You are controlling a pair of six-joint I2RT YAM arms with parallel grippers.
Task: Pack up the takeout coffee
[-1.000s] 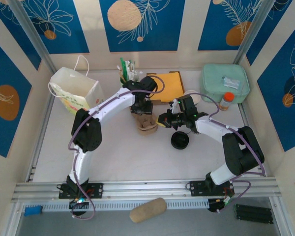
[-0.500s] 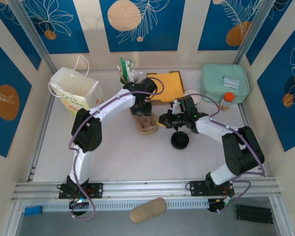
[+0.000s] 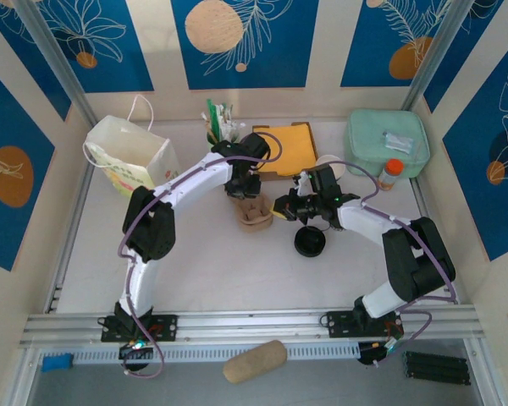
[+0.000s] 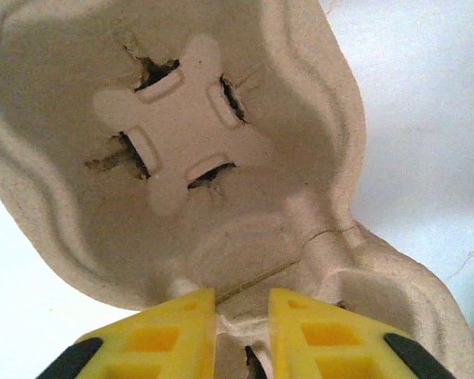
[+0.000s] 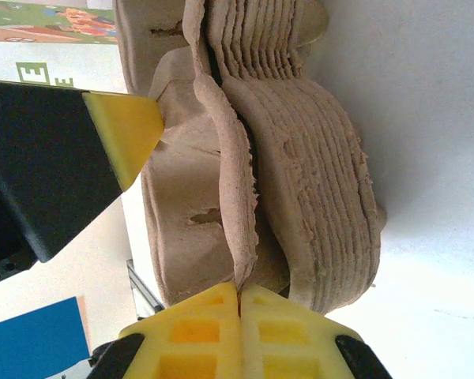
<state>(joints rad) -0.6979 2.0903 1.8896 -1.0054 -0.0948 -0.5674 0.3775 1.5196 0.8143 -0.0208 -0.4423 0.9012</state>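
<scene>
A stack of moulded pulp cup carriers lies mid-table. My left gripper hangs straight over it. In the left wrist view its yellow fingers are closed against the centre ridge of the top carrier. My right gripper reaches in from the right. In the right wrist view it is shut on the thin rim of the top carrier, peeling it off the stack. The takeout coffee shows from above as a round black lid just right of the stack; its sides are hidden.
A white paper bag stands open at the back left. Behind the stack are a holder of stirrers, a yellow-topped brown cardboard box and pale cups. A mint case and an orange-capped bottle sit back right.
The left gripper's jaws have narrowed onto the top carrier's ridge and the gripper has stayed in place. The right gripper keeps its pinch on the rim.
</scene>
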